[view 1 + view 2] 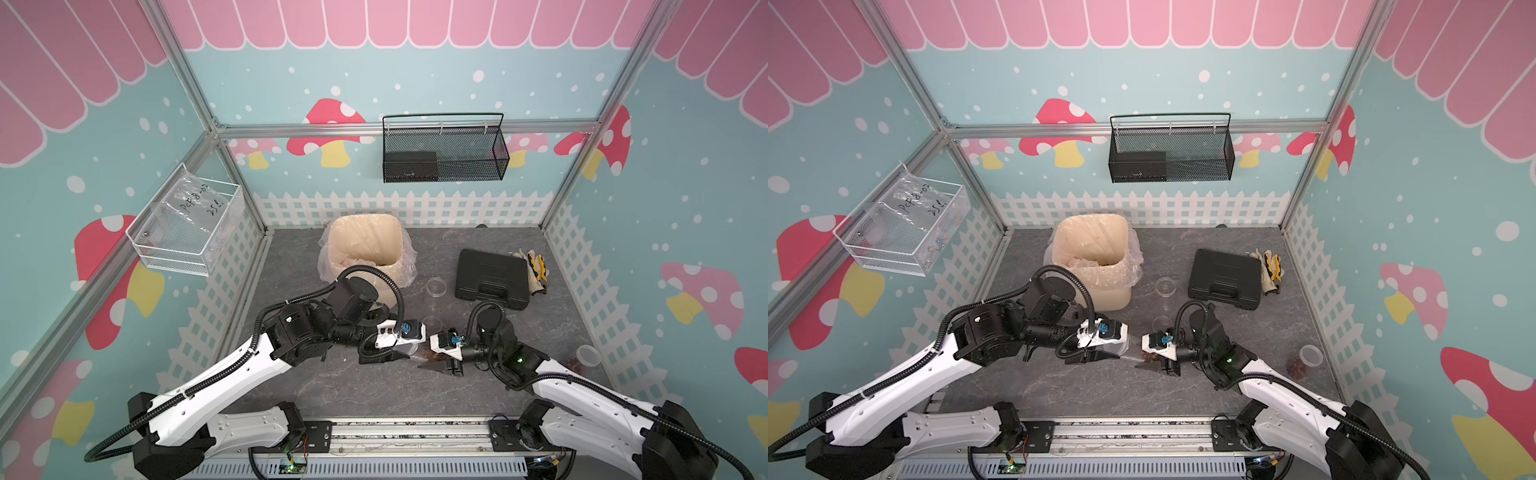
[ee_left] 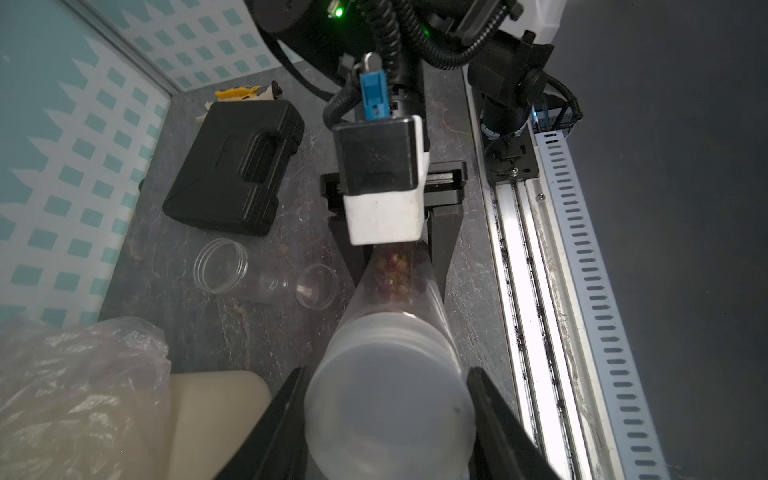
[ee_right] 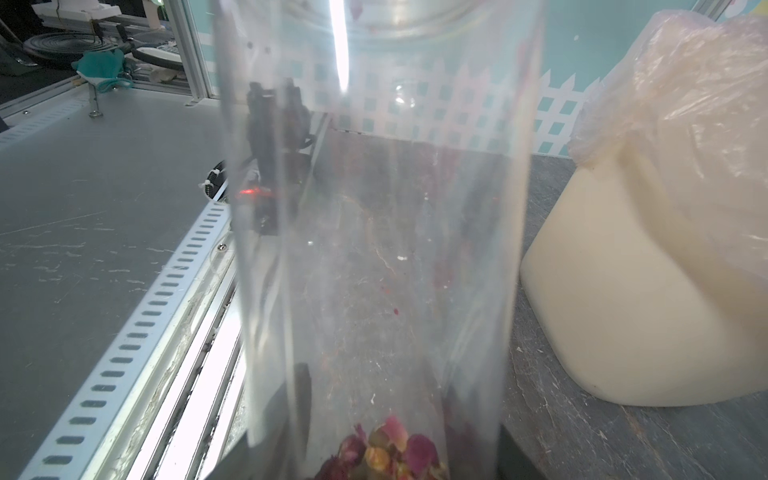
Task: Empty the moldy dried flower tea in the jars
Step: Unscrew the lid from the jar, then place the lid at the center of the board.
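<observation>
Tabletop (image 1: pixel 332 386): left tool (image 2: pixel 385 376) slanted around jar (image 2: pixel 401 303)

Black case (image 1: pixel 492 279) beside what look like gloves (image 1: pixel 536 270).

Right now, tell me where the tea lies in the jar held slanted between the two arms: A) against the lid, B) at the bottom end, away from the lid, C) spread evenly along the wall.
B: in the left wrist view the tea is heaped at the far end of the jar, while the end by the lid is bare.
</observation>
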{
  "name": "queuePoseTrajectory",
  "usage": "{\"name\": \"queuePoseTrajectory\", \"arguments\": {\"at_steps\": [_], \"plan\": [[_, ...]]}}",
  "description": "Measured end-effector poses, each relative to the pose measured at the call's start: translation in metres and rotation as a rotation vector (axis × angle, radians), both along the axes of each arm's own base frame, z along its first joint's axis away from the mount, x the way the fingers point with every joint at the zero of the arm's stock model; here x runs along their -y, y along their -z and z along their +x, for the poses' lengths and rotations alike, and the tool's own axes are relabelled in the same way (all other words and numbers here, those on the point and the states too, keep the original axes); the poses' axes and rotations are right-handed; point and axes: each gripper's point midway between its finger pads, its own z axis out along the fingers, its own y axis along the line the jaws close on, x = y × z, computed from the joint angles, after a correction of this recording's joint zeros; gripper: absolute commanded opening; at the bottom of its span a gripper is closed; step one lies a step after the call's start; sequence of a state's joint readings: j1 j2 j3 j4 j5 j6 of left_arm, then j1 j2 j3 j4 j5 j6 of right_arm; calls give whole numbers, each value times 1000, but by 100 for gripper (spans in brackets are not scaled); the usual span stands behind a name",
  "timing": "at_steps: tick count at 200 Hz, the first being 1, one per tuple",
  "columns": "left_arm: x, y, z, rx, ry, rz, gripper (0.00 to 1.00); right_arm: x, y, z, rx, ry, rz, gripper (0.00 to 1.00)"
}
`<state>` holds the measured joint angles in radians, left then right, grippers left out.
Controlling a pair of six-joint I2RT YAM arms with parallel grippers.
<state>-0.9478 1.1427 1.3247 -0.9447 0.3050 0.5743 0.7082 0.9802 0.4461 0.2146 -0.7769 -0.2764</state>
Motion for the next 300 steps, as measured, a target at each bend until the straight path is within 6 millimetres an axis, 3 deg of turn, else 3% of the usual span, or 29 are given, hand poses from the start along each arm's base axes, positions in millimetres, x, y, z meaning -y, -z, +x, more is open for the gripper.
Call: {"name": "queuePoseTrajectory", "arguments": {"at_steps": [26,60,84,96,107,155,207,264,300], "plan": [[0,-8,18,-170,-268,3,0,0,-5,15,34,75,2,0],[1,-23,38,-470,-681,-101,0,4,-10,32,72,164,-1,0],[7,-26,45,-630,-844,-183,10,3,-9,32,77,166,-6,0],[8,-26,48,-674,-891,-211,20,3,-7,33,75,170,-10,0],[10,-26,49,-701,-916,-228,21,3,-6,33,72,171,-13,0],[12,-28,51,-712,-927,-256,17,3,-5,34,70,173,-15,0],[-1,-33,56,-623,-937,-271,14,3,-7,33,75,170,-8,0],[-42,-56,62,-457,-1002,-299,14,5,-9,30,79,171,0,0],[-82,-51,68,-420,-1111,-296,14,10,-19,25,102,180,33,0]]}}
